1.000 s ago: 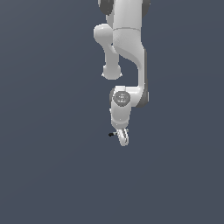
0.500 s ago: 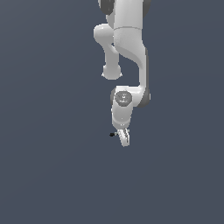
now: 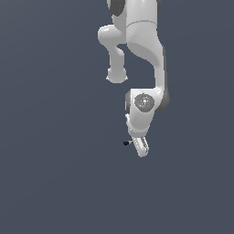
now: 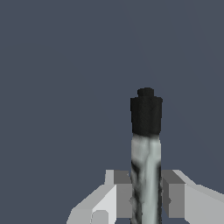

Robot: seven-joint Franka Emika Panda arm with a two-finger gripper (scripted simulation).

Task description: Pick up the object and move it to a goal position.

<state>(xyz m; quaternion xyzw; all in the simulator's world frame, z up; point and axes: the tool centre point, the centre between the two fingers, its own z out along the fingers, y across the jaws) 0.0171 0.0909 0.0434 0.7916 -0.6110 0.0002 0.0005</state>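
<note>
The object is a thin rod with a grey shaft (image 4: 145,175) and a black end (image 4: 146,114). In the wrist view both fingers (image 4: 122,194) press against the shaft from either side, and the black end sticks out past them. In the exterior view my white gripper (image 3: 140,148) hangs below the arm, and only the rod's black tip (image 3: 126,143) shows, poking out toward the exterior view's left. The gripper is shut on the rod.
Only a plain dark grey surface (image 3: 55,183) shows around the arm. No other object or marker is in view.
The gripper and the rod have moved slightly, a little lower and toward the exterior view's right. The grip on the rod looks the same.
</note>
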